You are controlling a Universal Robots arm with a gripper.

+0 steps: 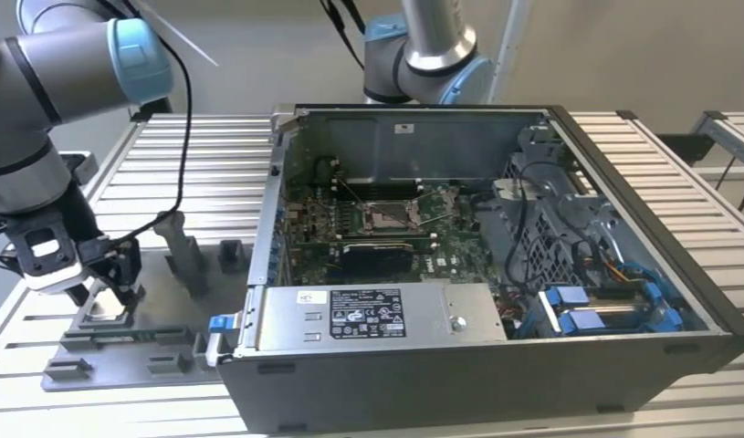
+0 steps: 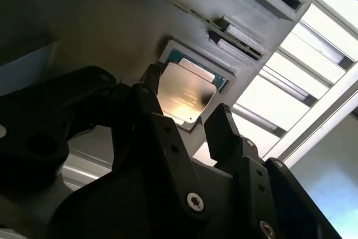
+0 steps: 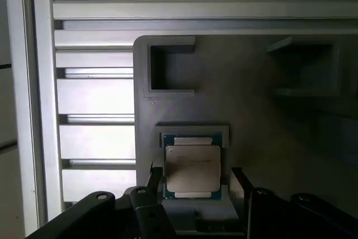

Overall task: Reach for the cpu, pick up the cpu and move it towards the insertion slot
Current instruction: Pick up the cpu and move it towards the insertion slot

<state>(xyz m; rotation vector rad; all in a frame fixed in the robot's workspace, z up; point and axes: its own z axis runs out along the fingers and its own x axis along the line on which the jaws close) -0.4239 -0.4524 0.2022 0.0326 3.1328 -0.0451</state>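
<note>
1. Nearest to us in the first wrist view is the black two-fingered gripper (image 3: pixel 194 180). Its fingers (image 3: pixel 155 178) are spread wide, one on each side of the chip with a sliver of gap on both sides, so it is holding nothing.
2. Between those fingers is the cpu (image 3: pixel 192 168), a small flat square chip with a silvery metal top. It lies level in a raised square pocket (image 3: pixel 192 130) of the grey plastic fixture plate (image 3: pixel 268 138), close to the plate's edge where the slatted aluminium table (image 3: pixel 95 96) shows.
3. In the exterior view we see the arm bent low over that same plate. The open dark metal computer case (image 1: pixel 469 383) stands just beside the plate, on the exterior view's right of it.
4. Inside the case sits the insertion slot (image 1: pixel 390 214), a small silver-framed square socket well apart from the plate.
5. By our reading, the reach is all but done and the grasp is not yet made.
6. We see three risks:
   - **Off-centre close:** one finger would land first and could tilt the chip or wedge a corner against the pocket rim.
   - **Thin edges:** they give little to bite on, so a shallow or weak pinch could let the chip slip on the lift.
   - **The carry:** the case wall rises between the plate and the socket, and a low path could clip it.
</note>
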